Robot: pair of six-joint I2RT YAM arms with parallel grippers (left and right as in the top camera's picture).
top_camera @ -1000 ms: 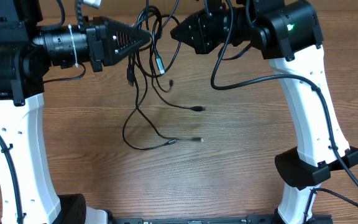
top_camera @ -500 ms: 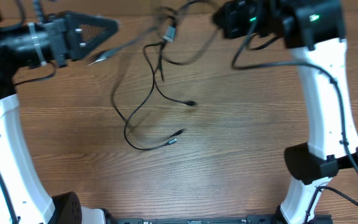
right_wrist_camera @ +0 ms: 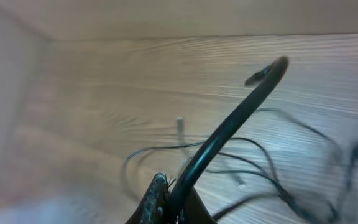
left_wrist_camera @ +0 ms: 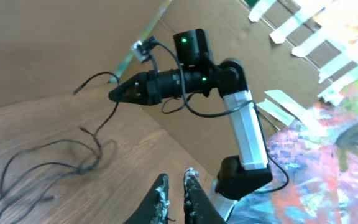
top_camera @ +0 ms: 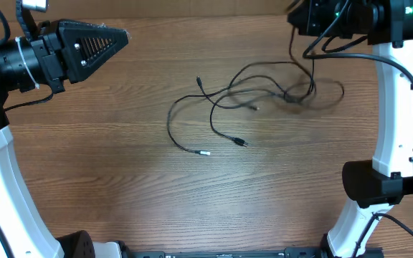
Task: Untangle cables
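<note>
- Two claws, both mine, hang above the wooden table, one toward each far corner.
- My right claw is clenched on the cables. In its own wrist view a black strand comes out from between the fingers, curves up and away, and ends in what looks like a small plug.
- Seen from my left wrist, that same claw shows as a narrow dark tip, with thin wire hanging from it down to the tabletop.
- My left claw has its fingers drawn almost together, with only a slit between them and nothing in it.
- From above, the left claw is a dark pointed wedge at the upper left, well apart from the wires.
- The cables lie on the table right of centre, spread in loose loops.
- The densest crossing sits near the right arm, below my right claw. It is blurred there, so I cannot tell how many strands pass through it.
- From that tangle, long strands sweep leftward across the wood.
- One loop curves down and ends in a light-tipped plug near the middle of the table.
- A second strand ends in a dark plug to the right of that one, and the two do not touch.
- A third end lies above both, nearer the far edge.
</note>
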